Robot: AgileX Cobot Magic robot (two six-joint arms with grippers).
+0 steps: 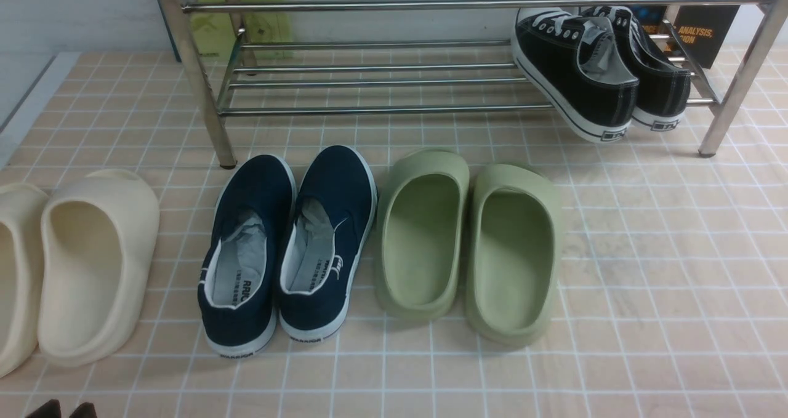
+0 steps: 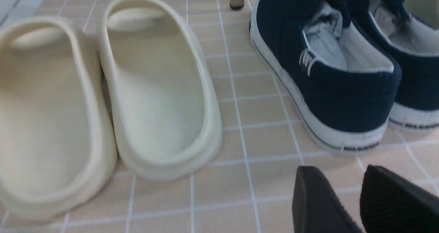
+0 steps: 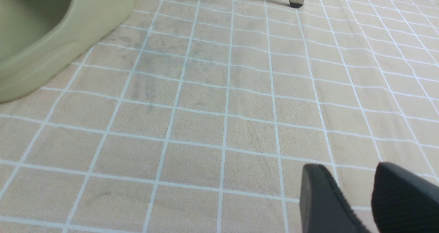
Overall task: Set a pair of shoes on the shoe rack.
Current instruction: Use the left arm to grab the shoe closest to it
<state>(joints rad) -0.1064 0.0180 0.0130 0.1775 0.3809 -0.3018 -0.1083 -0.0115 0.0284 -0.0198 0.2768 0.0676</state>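
Can see navy WARRIOR slip-ons (image 1: pixel 261 181) on the grid-patterned surface (image 1: pixel 646 344), near the chrome shoe rack's (image 1: pixel 369 108) front left corner; black lace-up sneakers (image 1: pixel 557 58) at its right end. Can see left tool (image 2: pixel 339 169) and right tool (image 3: pixel 348 166) spread.

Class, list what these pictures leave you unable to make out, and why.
- Left cream clog: its outer side, cut off by the front view's edge.
- Black sneakers' heel lettering: too small in the front view.
- Orange-lettered book's full title: hidden behind the shoe rack and sneakers, front view.
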